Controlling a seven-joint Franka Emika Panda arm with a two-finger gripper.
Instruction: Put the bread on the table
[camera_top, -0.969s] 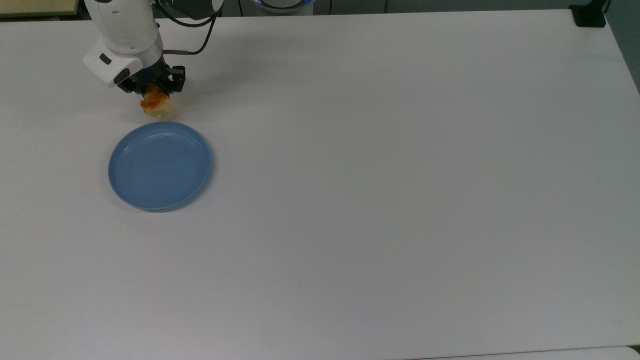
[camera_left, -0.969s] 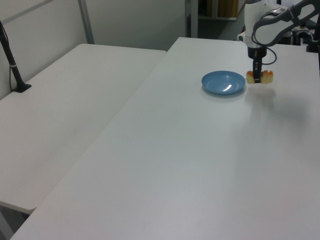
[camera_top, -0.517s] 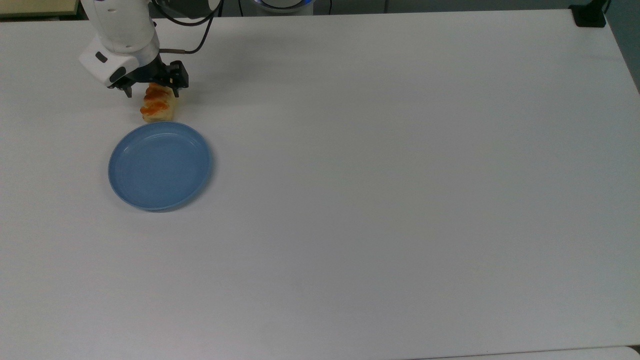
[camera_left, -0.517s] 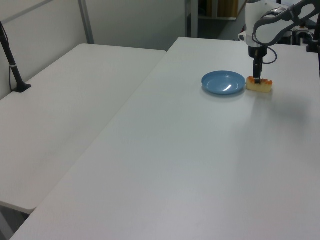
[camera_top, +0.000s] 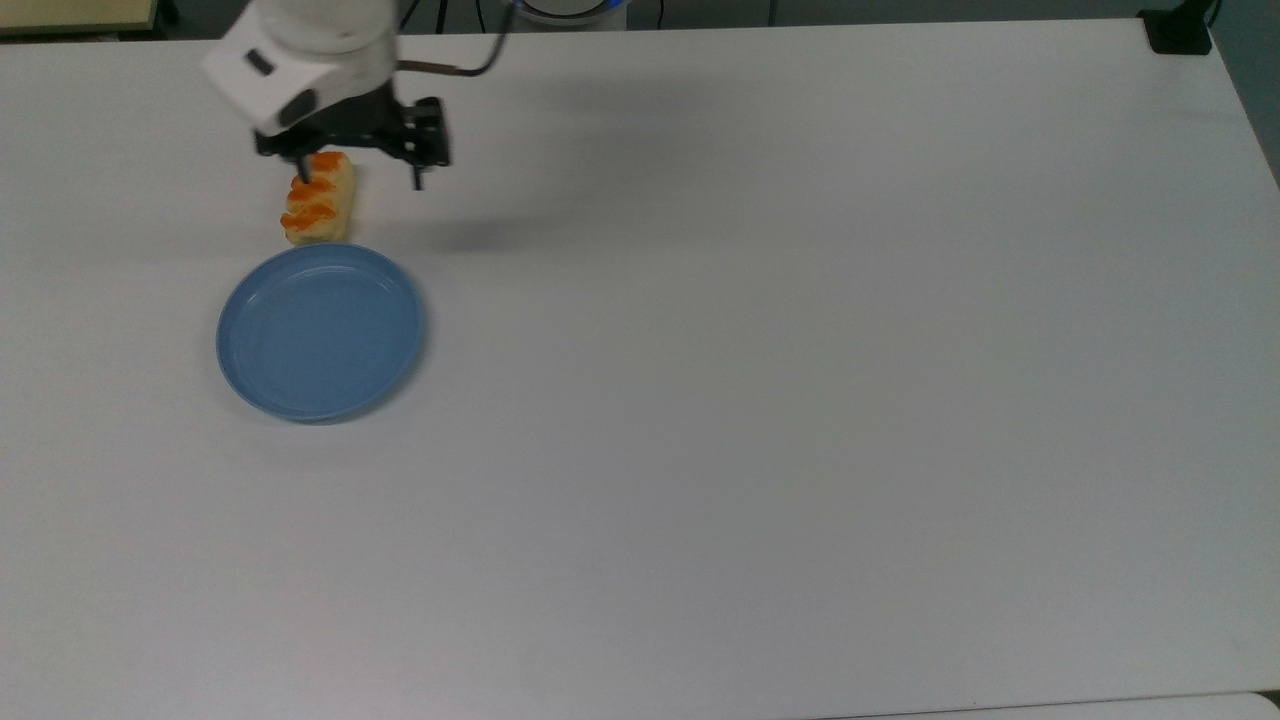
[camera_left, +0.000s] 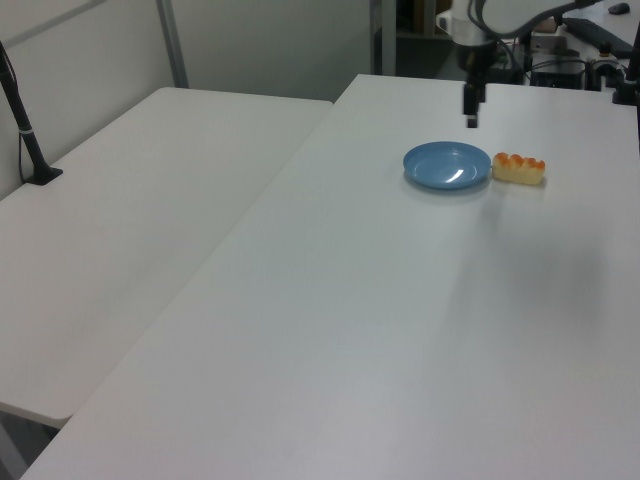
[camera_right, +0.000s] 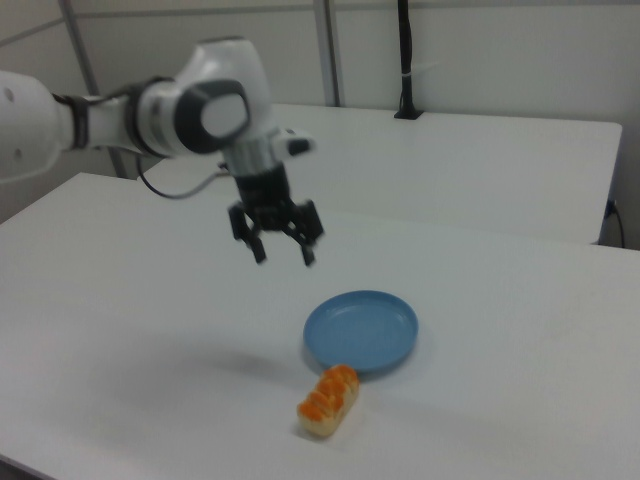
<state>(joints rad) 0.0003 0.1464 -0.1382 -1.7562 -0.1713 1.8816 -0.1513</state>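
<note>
Now that the gripper (camera_right: 282, 253) has let go and risen, fingers spread and empty, the bread (camera_right: 329, 400) lies on the table (camera_right: 520, 400) beside the blue plate (camera_right: 361, 330); task looks done.

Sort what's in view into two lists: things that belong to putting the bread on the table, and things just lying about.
Part of the job:
- bread, lying on the table beside the plate
- table, white top
- gripper, open, raised above the table, holding nothing

Just lying about:
- blue plate, nothing on it
- second white table alongside
</note>
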